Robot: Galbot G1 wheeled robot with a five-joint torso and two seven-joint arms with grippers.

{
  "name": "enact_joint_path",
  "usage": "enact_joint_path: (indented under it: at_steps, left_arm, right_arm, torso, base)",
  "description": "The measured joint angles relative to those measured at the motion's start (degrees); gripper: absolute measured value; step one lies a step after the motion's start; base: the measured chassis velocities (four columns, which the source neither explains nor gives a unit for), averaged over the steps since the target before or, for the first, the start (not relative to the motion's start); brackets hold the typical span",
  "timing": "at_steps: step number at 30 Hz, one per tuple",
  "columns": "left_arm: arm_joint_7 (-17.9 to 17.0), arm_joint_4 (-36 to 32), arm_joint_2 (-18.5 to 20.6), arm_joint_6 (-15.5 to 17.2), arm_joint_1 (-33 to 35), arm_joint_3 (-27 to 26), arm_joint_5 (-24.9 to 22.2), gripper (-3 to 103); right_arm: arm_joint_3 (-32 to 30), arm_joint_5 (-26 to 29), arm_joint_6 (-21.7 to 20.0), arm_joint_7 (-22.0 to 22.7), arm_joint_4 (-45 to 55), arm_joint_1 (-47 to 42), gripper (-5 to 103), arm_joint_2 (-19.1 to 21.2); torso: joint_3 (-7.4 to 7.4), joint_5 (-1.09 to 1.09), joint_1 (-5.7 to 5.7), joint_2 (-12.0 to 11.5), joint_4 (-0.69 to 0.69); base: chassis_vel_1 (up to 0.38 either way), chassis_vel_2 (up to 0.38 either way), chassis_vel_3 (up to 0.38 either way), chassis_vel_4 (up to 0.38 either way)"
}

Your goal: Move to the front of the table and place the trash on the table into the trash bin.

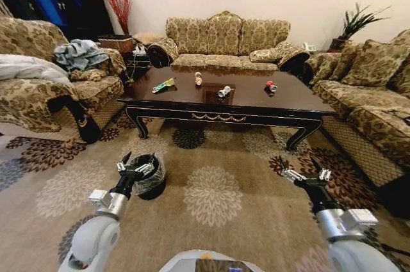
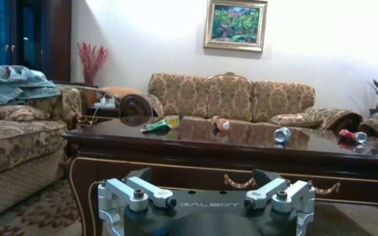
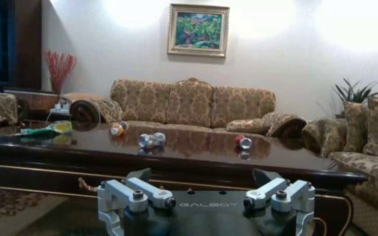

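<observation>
- Both claws hang low over the carpet, well short of the counter (image 1: 256, 102); left claw (image 1: 135, 168) spread, right claw (image 1: 306, 176) spread too, nothing between the fingers.
- Open carpet (image 1: 211, 195) runs from the claws up to the counter's near edge, a wide clear lane between them.
- The bin (image 1: 148, 176) sits on the floor just beside the left claw, touching or nearly so in the head view; I cannot tell which.
- Ahead of the claws, on the counter: wrapper (image 1: 163, 85) farthest left, bottle (image 1: 198, 79), silver can (image 1: 223, 91), red can (image 1: 270, 86) nearest the right claw's side. All lie well apart from each other.
- The left wrist view looks level across the glossy top and catches the counter's gold trim (image 2: 267, 183) just beyond the claw; the head view gives the spacing from above.
- The right wrist view puts the silver can (image 3: 151, 140) almost straight ahead.
- Sofas hem the sides: one armrest (image 1: 77, 118) left of the left claw, another sofa (image 1: 378, 125) close on the right claw's right.
</observation>
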State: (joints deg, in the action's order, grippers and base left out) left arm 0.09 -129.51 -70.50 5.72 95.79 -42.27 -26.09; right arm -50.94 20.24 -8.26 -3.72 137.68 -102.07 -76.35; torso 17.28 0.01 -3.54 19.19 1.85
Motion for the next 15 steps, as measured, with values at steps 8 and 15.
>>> enact_joint_path:
  at_steps: [8,15]
  left_arm:
    - [-4.68,-4.50,-1.75,2.15,0.54,-0.79,2.40,100]
    - [-5.25,-8.35,-5.29,2.39,2.51,-1.50,5.00,100]
  right_arm:
    - [-0.47,0.55,-0.02,0.90,-1.10,-0.05,100,1.07]
    - [0.25,2.59,0.56,0.90,-3.56,2.16,100,4.82]
  torso:
    - [0.00,0.00,0.00,0.00,-0.01]
    - [0.00,0.00,0.00,0.00,0.00]
  base:
    - [0.000,0.000,0.000,0.000]
    - [0.000,0.000,0.000,0.000]
